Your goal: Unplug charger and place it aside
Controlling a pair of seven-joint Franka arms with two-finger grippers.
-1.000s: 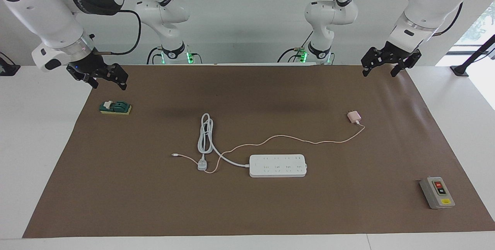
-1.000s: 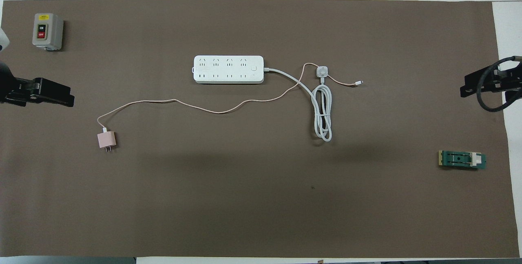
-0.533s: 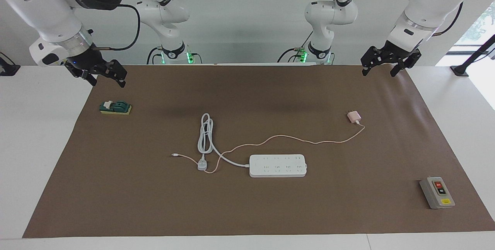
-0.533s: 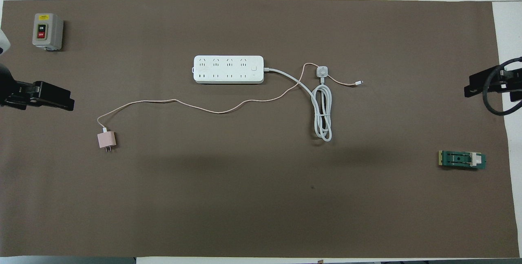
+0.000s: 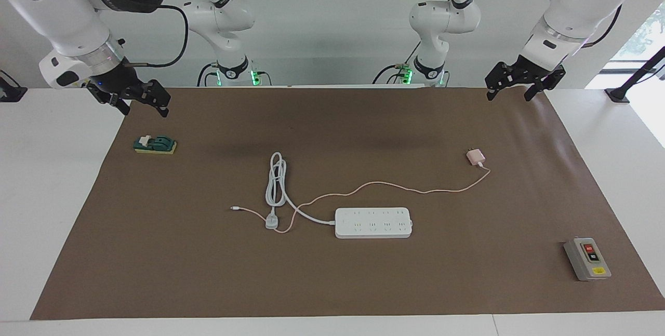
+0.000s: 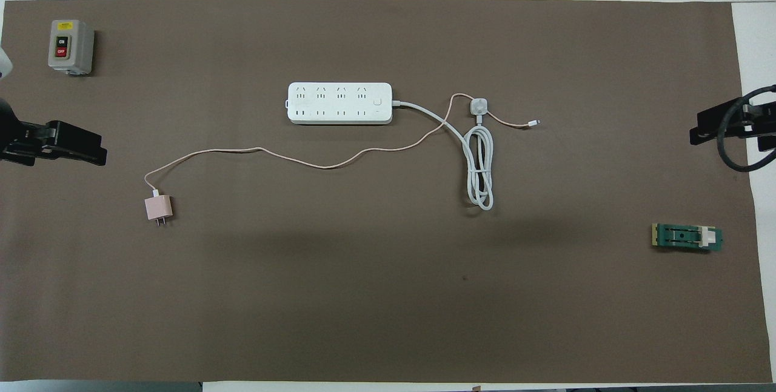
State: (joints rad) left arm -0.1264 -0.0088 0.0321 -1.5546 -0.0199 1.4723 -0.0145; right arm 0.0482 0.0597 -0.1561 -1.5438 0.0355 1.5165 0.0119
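The pale pink charger (image 5: 475, 157) (image 6: 158, 208) lies loose on the brown mat, unplugged, toward the left arm's end and nearer to the robots than the white power strip (image 5: 373, 222) (image 6: 339, 103). Its thin pink cable (image 5: 395, 185) (image 6: 273, 156) runs across the mat and passes the strip's grey-white plug (image 5: 271, 222) (image 6: 479, 105). My left gripper (image 5: 510, 96) (image 6: 100, 152) hangs open and empty over the mat's edge at the left arm's end, apart from the charger. My right gripper (image 5: 145, 110) (image 6: 697, 131) hangs open and empty over the mat's edge at the right arm's end.
The strip's thick white cord (image 5: 275, 180) (image 6: 480, 168) lies coiled beside the strip. A grey on/off switch box (image 5: 587, 258) (image 6: 71, 46) stands at the mat's corner farthest from the robots, at the left arm's end. A green block (image 5: 155, 145) (image 6: 687, 237) lies below the right gripper.
My right gripper has barely moved. The left gripper has shifted only slightly. The charger, cable and strip have not moved.
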